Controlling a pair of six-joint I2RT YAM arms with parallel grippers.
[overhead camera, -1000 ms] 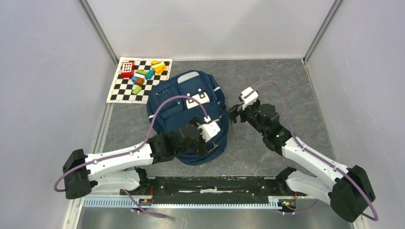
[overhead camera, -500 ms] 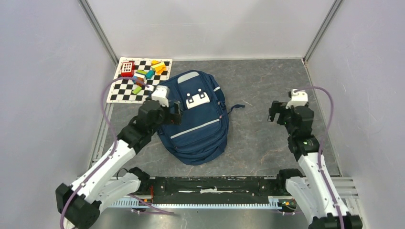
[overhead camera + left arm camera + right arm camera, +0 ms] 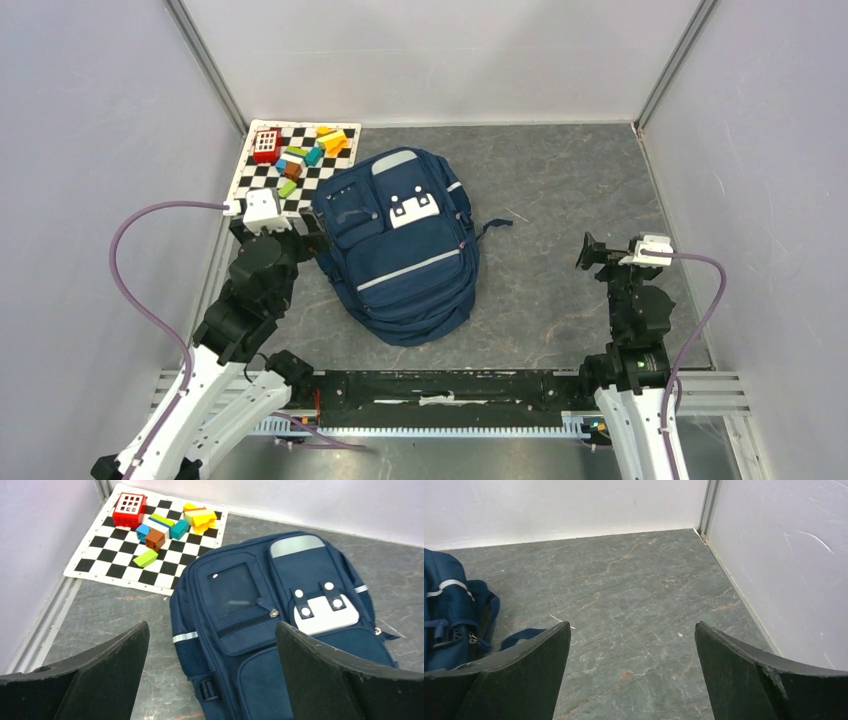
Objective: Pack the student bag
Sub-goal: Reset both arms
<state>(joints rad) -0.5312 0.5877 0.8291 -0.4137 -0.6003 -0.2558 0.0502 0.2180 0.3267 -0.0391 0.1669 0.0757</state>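
Student bag (image 3: 405, 250) lies pockets-up on the counter (image 3: 540, 180), its long axis running far-to-near, top toward the back wall. Left claw (image 3: 210, 645) and right claw (image 3: 633, 630) gape wide.

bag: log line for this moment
bag front up, looks closed | left claw open, empty | right claw open, empty | blocks on mat, unpacked
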